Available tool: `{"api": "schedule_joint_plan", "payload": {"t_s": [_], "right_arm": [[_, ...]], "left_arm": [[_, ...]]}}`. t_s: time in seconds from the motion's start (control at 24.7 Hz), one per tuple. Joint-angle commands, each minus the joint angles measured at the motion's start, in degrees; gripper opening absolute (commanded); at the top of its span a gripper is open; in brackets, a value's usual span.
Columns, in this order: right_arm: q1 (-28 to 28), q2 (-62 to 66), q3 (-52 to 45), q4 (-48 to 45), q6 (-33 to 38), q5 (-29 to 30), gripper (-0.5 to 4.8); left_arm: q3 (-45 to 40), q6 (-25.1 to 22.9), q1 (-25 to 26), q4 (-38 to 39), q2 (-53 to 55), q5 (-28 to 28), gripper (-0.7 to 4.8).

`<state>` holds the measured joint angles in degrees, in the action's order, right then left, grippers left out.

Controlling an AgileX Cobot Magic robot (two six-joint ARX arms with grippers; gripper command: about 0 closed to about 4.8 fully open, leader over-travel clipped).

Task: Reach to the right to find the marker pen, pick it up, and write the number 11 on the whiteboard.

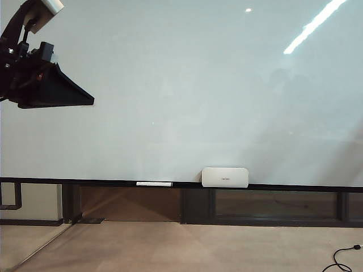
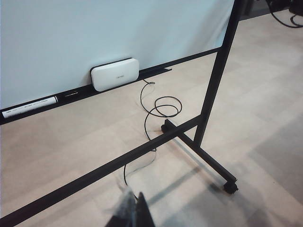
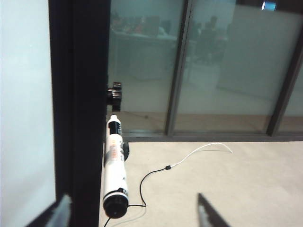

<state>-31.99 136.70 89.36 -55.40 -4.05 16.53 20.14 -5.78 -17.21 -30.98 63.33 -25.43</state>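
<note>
The whiteboard [image 1: 187, 85] fills the exterior view, and no number 11 is in view on it. The marker pen [image 3: 115, 165], white-bodied with black ends, hangs upright along the board's black side frame [image 3: 78, 94] in the right wrist view. My right gripper [image 3: 132, 197] is open wide, and the pen's lower black end sits between its fingertips, nearer the finger by the frame, touching neither. The right gripper is outside the exterior view. My left gripper [image 1: 91, 101] hovers high at the board's left, shut and empty, its tips [image 2: 135, 208] pressed together.
A white eraser box [image 1: 225, 177] and a flat white label are on the board's dark ledge [image 1: 85, 182]. The black wheeled stand [image 2: 203, 156] and a loose black cable [image 2: 161, 106] lie on the floor. Glass partitions [image 3: 213, 71] stand behind the board.
</note>
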Motion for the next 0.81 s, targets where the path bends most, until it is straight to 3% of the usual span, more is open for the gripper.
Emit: {"api": "schedule_joint_plan", "payload": {"t_s": [0.04,0.81], "right_arm": [[-0.1,0.7,1.1,0.7,-0.5,0.1,3.38],[-0.5,6.2,4.5,-4.1,-1.1,3.6,3.28]], "left_arm": [[0.1,-0.2,0.1,-0.5,-0.1,-0.1,-0.05],[0.1,0.4,0.1,-0.1,-0.1,1.4,-0.05]]}}
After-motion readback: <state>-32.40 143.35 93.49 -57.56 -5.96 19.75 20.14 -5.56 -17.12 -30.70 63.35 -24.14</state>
